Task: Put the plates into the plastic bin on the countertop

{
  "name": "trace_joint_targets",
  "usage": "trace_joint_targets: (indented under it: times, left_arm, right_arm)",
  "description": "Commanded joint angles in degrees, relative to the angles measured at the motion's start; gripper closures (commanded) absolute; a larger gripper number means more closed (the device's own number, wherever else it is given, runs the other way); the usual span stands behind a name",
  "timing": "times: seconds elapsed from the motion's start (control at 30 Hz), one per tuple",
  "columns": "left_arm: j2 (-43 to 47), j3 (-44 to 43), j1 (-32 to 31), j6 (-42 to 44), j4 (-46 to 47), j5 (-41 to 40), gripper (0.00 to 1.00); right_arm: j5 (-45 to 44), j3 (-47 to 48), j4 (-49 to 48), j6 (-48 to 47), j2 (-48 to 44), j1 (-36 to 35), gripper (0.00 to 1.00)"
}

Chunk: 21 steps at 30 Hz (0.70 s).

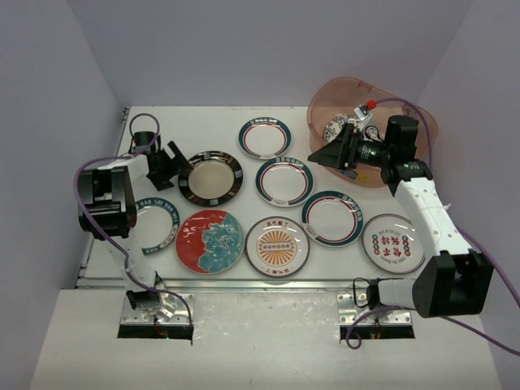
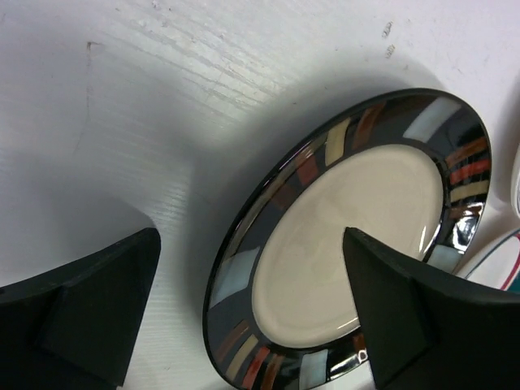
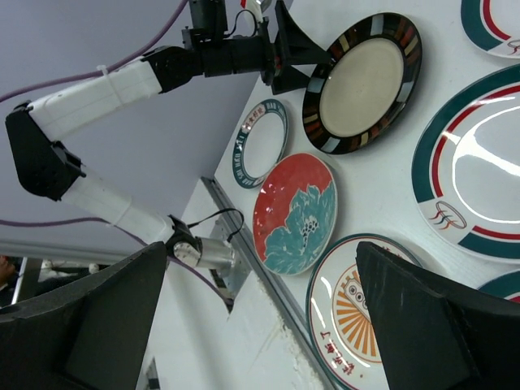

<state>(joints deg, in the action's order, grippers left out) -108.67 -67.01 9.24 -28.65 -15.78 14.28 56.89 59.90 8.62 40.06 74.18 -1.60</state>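
Surface: flat white rectangular countertop (image 1: 203, 122), with pale lavender walls (image 1: 244, 49) around it.

Container: large translucent pinkish-brown oval plastic bin (image 1: 406, 114) at your far right corner. Through its wall you see one small round plate in the bin (image 1: 335, 127), its pattern too small to read.

Item 1: round dark-rimmed plate (image 1: 210, 177) with coloured blocks on the rim and a cream centre. It lies flat on the countertop at the far left of the spread, outside the bin.

Items 2–4: white rounds with teal-and-red rims, namely the far teal-rimmed plate (image 1: 265, 136), middle teal-rimmed plate (image 1: 284, 181) and near teal-rimmed plate (image 1: 332, 218). They run diagonally toward your near right, all on the countertop.

Item 5: white plate with a teal lettered rim (image 1: 158, 231), near left, partly hidden behind your left arm (image 1: 106, 199).

Items 6–8, near row, left to right: red-and-teal floral plate (image 1: 210, 240), orange sunburst plate (image 1: 277, 245), red-lettered plate (image 1: 393, 242).

Left gripper (image 1: 172, 162): low at the left edge of the dark-rimmed plate. The jaws are wide and straddle its rim, one finger (image 2: 422, 317) over the cream centre and the other finger (image 2: 81, 317) over bare countertop. You cannot tell whether either touches the plate. It holds nothing.

Right gripper (image 1: 327, 150): above the countertop, just beside the bin's left wall, facing the spread of plates. The jaws are wide and empty.
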Motion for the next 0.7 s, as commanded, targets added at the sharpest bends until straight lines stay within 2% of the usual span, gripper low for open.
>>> trace_joint_targets:
  times: [0.0, 0.07, 0.2, 0.3, 0.4, 0.43, 0.5, 0.67]
  left_arm:
    - [-0.7, 3.1, 0.9, 2.1, 2.6, 5.5, 0.21]
    - [-1.2, 3.1, 1.0, 2.7, 2.7, 5.2, 0.35]
    - [-3.7, 2.1, 1.3, 3.6, 2.2, 5.7, 0.45]
    - [-5.2, 2.0, 1.5, 4.2, 2.1, 5.4, 0.62]
    - [-5.8, 1.8, 1.6, 4.8, 1.3, 4.8, 0.74]
    - [-5.8, 1.6, 1.7, 4.7, 0.9, 4.3, 0.86]
    - [-5.2, 1.8, 2.2, 4.4, 1.8, 4.4, 1.00]
    - [-1.4, 3.6, 4.3, 0.4, 8.1, 7.8, 1.00]
  right_arm:
    - [3.2, 0.3, -1.8, -3.5, -1.8, 0.7, 0.01]
    - [4.0, 0.0, -2.2, -3.5, -1.8, 0.7, 0.01]
    - [4.9, -1.6, -3.8, -3.7, -3.0, 1.0, 0.01]
    - [5.6, -2.4, -5.2, -3.8, -3.5, 1.1, 0.01]
    - [6.2, -2.9, -5.7, -3.8, -3.9, 1.2, 0.01]
    - [6.2, -3.3, -6.1, -3.8, -4.1, 1.3, 0.01]
    - [6.2, -3.8, -6.4, -3.6, -4.3, 2.9, 0.01]
    - [6.5, -4.4, -7.4, -2.7, -3.7, 3.3, 0.01]
